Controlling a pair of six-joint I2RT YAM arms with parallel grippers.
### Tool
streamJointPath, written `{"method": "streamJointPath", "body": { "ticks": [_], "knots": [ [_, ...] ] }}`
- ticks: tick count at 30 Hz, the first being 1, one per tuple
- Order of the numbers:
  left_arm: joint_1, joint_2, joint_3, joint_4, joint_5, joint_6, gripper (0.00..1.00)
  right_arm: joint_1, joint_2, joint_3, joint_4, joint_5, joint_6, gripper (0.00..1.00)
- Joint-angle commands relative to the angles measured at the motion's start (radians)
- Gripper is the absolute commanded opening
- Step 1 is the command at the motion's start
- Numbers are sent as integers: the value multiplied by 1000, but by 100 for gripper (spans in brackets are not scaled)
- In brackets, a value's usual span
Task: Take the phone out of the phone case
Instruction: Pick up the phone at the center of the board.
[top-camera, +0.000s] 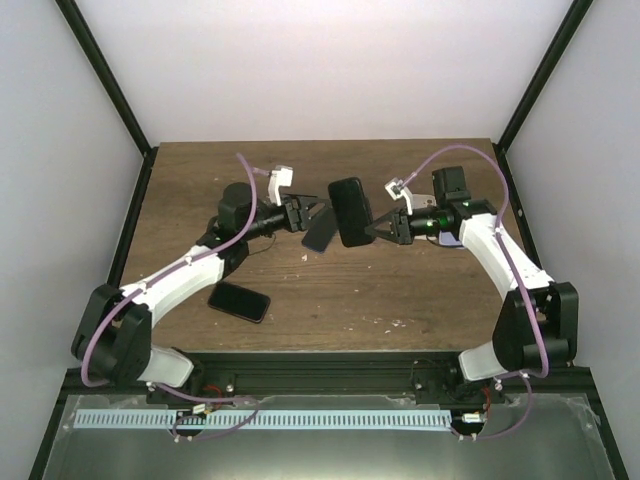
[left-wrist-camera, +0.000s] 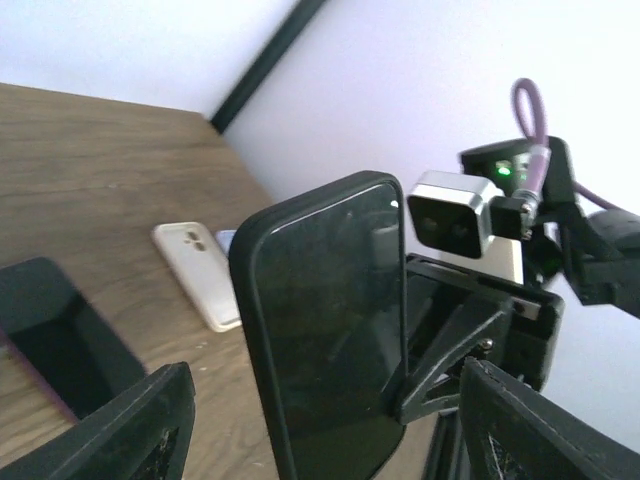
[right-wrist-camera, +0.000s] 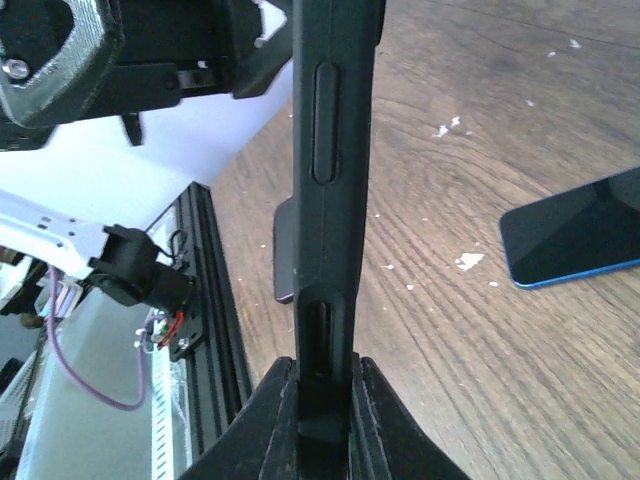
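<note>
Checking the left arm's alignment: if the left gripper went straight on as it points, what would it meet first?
Most likely the cased phone, held upright by the right gripper, right ahead of the open left gripper; how near is unclear.

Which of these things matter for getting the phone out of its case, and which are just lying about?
In the job: black cased phone, clamped in the right gripper; left gripper, open beside it.
Lying about: dark phone near the left arm; second dark phone on the table below the grippers; white case.
</note>
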Motion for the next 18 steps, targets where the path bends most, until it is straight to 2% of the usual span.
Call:
{"method": "streamJointPath", "body": {
  "ticks": [1,11,18],
  "knots": [
    [-3,55,-20,267,180,-96,68,2,-34,2,6,-139,-52,1],
    [-4,110,-29,477,285,-203,23,1,-34,0,1,-168,-45,1],
    [-4,107,-47,530,312,-230,11,2,-39,-12,9,-188,-33,1]
  ]
}}
